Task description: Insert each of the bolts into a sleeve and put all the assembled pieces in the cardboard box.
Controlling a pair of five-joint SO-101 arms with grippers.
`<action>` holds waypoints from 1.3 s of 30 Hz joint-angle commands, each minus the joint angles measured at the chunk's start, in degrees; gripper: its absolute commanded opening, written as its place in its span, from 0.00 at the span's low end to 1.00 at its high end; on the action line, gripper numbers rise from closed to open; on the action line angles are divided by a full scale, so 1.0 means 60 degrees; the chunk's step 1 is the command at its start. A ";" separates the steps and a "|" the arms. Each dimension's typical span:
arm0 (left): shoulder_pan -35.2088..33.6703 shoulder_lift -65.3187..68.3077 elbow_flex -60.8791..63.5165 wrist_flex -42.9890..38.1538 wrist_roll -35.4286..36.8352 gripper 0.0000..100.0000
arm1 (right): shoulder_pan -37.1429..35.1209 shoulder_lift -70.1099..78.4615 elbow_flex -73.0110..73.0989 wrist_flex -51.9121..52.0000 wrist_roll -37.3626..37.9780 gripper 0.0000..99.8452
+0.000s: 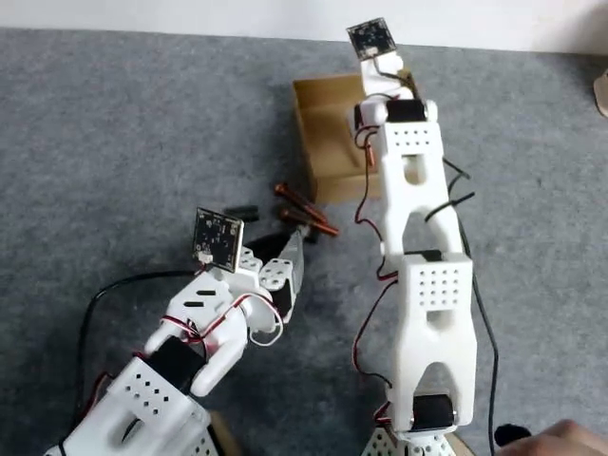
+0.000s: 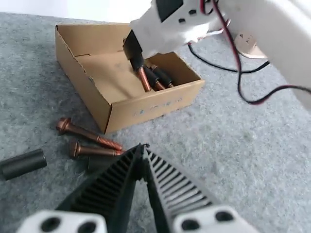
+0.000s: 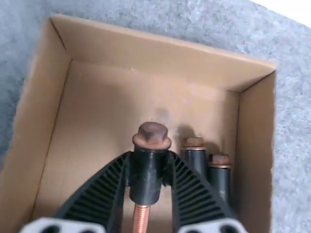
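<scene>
Bolts (image 2: 90, 136), two coppery ones, lie on the tabletop (image 2: 252, 160) beside a short black sleeve (image 2: 22, 164), just in front of the left gripper (image 2: 142, 150), which is closed. Further right, the cardboard box (image 2: 150, 107) holds two finished pieces (image 3: 195, 162) by a side wall. The right gripper (image 3: 147, 165) squeezes a third bolt-in-sleeve (image 3: 152, 136) above the box floor.

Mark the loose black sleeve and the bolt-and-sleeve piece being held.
Loose black cylindrical sleeve (image 2: 23, 164): left wrist view, side wall.
Held copper bolt in black sleeve (image 3: 146, 174): right wrist view, sleeve body.

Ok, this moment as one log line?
right gripper: shut on assembled piece over cardboard box; left gripper: shut by loose bolts; boxed: two pieces
</scene>
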 commanded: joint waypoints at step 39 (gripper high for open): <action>-0.0110 -0.0198 -0.0081 -0.0249 -0.0513 0.01 | 0.0476 0.1912 -0.0652 -0.0095 0.0571 0.22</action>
